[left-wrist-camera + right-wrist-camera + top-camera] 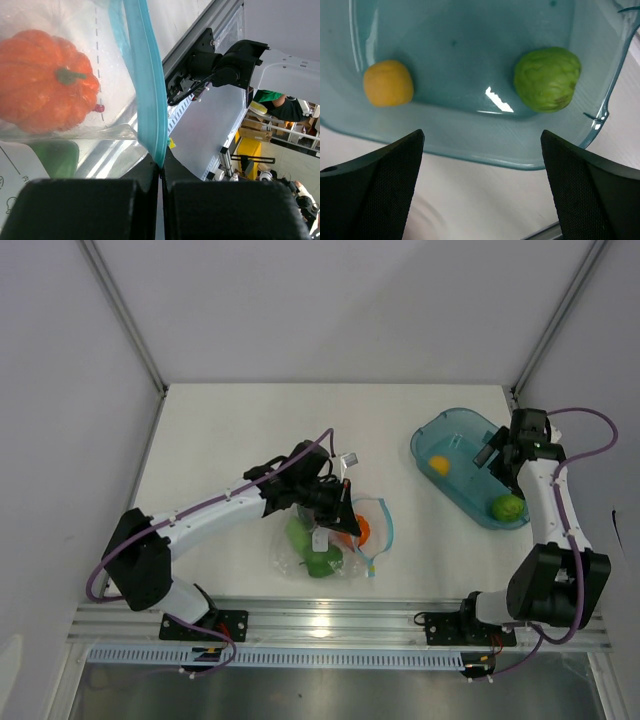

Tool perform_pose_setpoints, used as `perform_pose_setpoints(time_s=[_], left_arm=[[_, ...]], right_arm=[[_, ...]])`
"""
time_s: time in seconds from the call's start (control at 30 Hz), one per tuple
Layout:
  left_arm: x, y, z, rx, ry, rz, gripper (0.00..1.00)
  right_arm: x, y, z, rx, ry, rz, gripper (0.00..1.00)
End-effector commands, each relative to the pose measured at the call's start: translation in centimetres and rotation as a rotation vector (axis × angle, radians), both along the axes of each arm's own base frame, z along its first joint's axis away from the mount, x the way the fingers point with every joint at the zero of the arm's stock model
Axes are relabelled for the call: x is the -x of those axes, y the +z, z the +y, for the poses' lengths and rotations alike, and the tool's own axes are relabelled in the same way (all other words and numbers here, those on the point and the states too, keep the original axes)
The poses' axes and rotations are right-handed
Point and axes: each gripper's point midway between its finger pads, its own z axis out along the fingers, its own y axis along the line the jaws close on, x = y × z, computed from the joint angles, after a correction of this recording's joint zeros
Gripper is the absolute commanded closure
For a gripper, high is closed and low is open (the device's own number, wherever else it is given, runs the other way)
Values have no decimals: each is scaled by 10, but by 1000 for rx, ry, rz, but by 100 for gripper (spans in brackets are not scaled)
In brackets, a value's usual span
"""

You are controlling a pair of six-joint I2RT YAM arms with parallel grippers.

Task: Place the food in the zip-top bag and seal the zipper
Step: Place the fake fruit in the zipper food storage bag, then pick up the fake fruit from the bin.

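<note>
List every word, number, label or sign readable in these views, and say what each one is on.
No text here can be read.
White card inside the zip-top bag, left wrist view: black printed marks and part of a line drawing, cut off by the frame edge and too blurred to read.
Teal tray and the green lime in it: no print visible.

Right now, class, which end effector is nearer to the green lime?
Right. The right end effector hovers open by the tray holding the lime; the left end effector pinches the zipper, well away.
</note>
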Motion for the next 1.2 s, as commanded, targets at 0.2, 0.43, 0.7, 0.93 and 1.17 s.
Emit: perform_pose_setpoints(time_s=[0.2,0.43,0.7,0.93,1.17], left_arm=[[2,14,-3,43,-19,-16,99],[0,10,-8,35,-28,-2,100],[-2,16,-8,39,-23,-16,100],[1,11,-4,26,-24,-11,99],[2,11,-4,26,-24,-13,100]], right_arm=[[0,-16,-55,172,-277,85,1],[21,-55,-64,212,-370,228,1],[8,-78,-64,185,-348,221,1],[4,-92,-72,177,-365,244,4],[5,-107,-75,172,-363,274,19]])
